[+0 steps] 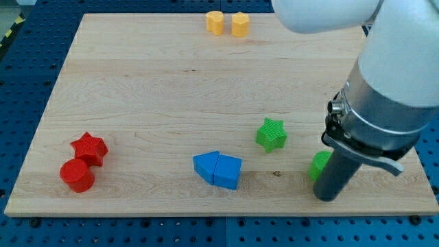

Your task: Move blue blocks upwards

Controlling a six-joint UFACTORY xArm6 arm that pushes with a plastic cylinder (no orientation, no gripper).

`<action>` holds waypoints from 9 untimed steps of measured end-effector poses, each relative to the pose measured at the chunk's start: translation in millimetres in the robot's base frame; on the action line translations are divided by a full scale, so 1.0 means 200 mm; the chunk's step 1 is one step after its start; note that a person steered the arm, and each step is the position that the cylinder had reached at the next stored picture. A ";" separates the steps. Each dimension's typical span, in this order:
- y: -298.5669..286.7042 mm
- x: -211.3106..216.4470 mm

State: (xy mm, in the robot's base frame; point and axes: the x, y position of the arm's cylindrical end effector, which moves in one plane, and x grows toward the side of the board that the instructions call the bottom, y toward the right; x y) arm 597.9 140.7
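Two blue blocks sit touching side by side near the view's bottom centre: a blue triangular block (206, 167) on the left and a blue cube on the right. My tip (328, 197) is at the lower end of the dark rod, at the view's bottom right, well to the right of the blue blocks. The tip stands right next to a green block (318, 165) that the rod partly hides.
A green star (271, 134) lies up and right of the blue blocks. A red star (90, 148) and a red cylinder (77, 175) sit at the bottom left. Two yellow blocks (215, 22) (240, 24) are at the top edge. The arm's body covers the right side.
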 end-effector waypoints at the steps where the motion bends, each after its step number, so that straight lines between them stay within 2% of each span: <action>1: 0.00 -0.05; 4: 0.00 -0.23; 5: -0.10 -0.09; 6: -0.35 0.07; 7: -0.55 0.10; 9: -0.63 0.10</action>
State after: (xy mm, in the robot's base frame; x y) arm 618.1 13.8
